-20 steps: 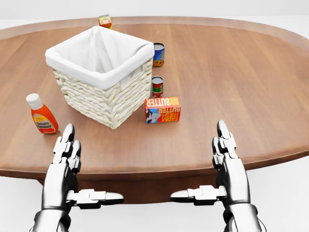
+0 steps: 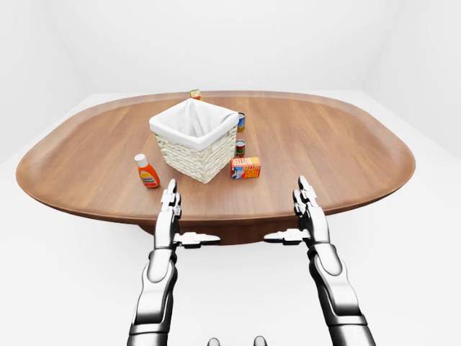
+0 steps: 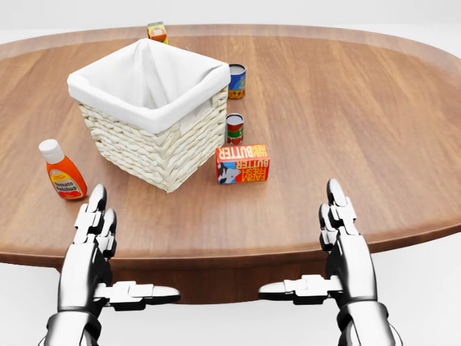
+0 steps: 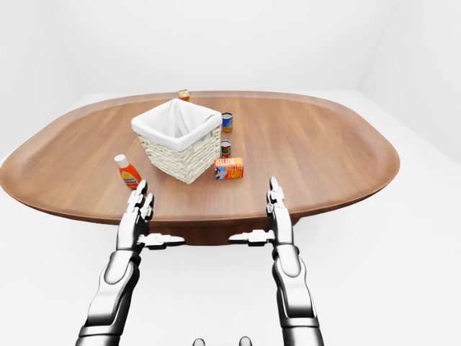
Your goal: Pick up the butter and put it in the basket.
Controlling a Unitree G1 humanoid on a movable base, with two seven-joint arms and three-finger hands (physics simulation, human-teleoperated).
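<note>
The butter box (image 3: 243, 163), orange and red with "BUTTER" on it, lies on the oval wooden table (image 3: 374, 122) just right of the basket (image 3: 151, 108), a white wicker basket with a white cloth lining. My left hand (image 3: 97, 249) is open at the table's near edge, below the basket and well left of the butter. My right hand (image 3: 338, 245) is open at the near edge, below and to the right of the butter. Both hands are empty, thumbs pointing inward.
A ketchup bottle (image 3: 63, 171) lies left of the basket. Two small cans (image 3: 235, 127) (image 3: 236, 80) stand right of the basket, above the butter. A small orange carton (image 3: 157, 31) stands at the table's far edge. White floor surrounds the table.
</note>
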